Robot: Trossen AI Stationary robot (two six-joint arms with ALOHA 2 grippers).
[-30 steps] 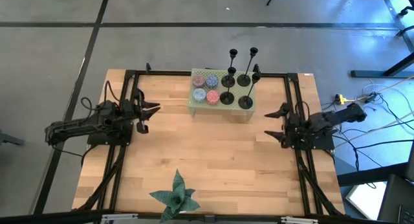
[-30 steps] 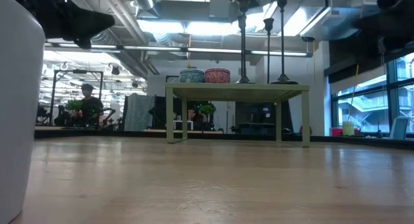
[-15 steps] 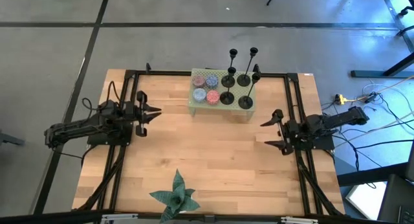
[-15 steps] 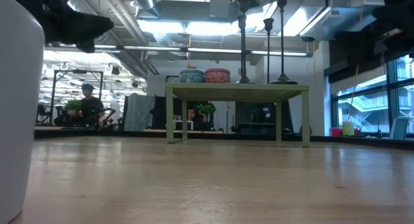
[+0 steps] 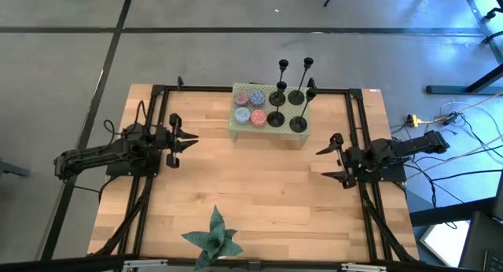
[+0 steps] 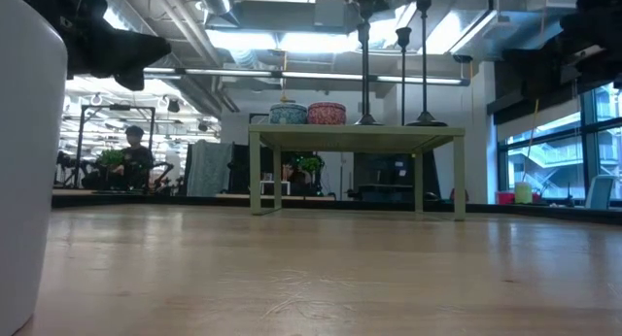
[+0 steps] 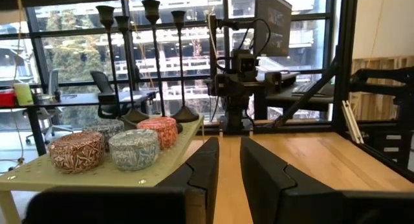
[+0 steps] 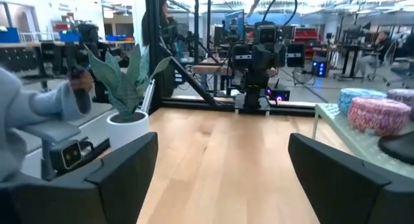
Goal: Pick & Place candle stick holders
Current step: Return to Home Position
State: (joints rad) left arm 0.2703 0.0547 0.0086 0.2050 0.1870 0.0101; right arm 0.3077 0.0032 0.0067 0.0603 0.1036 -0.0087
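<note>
At 6 o'clock, right by the front edge, stands the plant (image 5: 214,237). It is the only thing on the near half of the surface (image 5: 259,185). At 9 o'clock the left claw (image 5: 189,139) hangs over the wood, empty, its fingers all but closed with only a slit between them. At 3 o'clock the right claw (image 5: 322,163) is spread wide, also empty. The bare wood between them leaves plenty of room.

At 12 o'clock, near the far edge, the small green shelf (image 6: 355,133) carries the candle holders (image 5: 277,119) on its right part, upright, with the candles (image 5: 258,117) beside them. No holder is left down on the surface, so the placing looks finished. Only parking the arms seems to remain. The tall thin stems look easy to tip, so they are best kept clear of.
</note>
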